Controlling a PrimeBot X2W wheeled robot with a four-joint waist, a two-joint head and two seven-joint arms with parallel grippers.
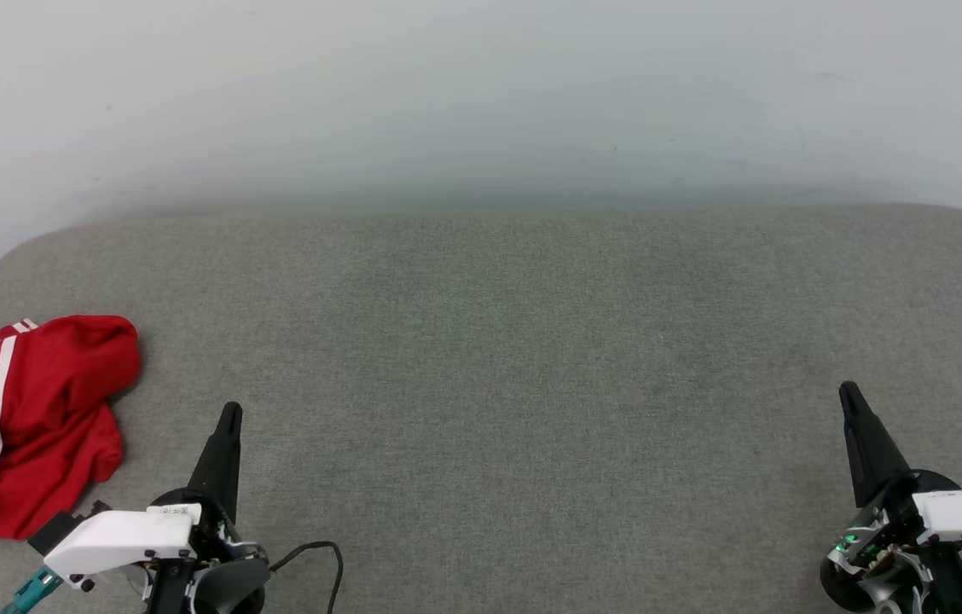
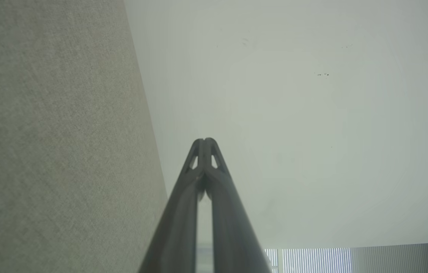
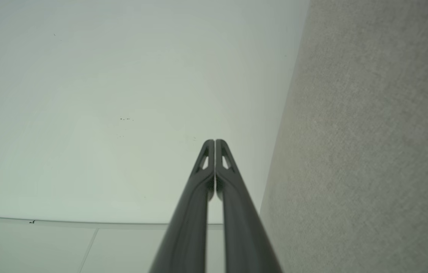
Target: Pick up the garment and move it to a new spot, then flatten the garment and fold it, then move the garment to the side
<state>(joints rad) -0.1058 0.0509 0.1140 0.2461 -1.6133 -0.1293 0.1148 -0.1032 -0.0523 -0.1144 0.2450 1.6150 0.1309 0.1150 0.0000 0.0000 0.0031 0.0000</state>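
The garment (image 1: 37, 426), a red T-shirt with a white sleeve and striped trim, lies crumpled at the cushion's left edge, toward the front of the grey upholstered cushion (image 1: 498, 384). Near it the left gripper (image 1: 230, 411) is clenched on nothing. The right gripper (image 1: 848, 392), also clenched and empty, sits well apart by the right edge. The pick-up looks not yet begun: the left jaws must part and reach into the heap. The shirt's left side is cut off and its front is bunched out of sight.

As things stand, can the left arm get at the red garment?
Probably yes: the garment lies crumpled just left of the shut left gripper, with bare grey cushion between them; it must open first.
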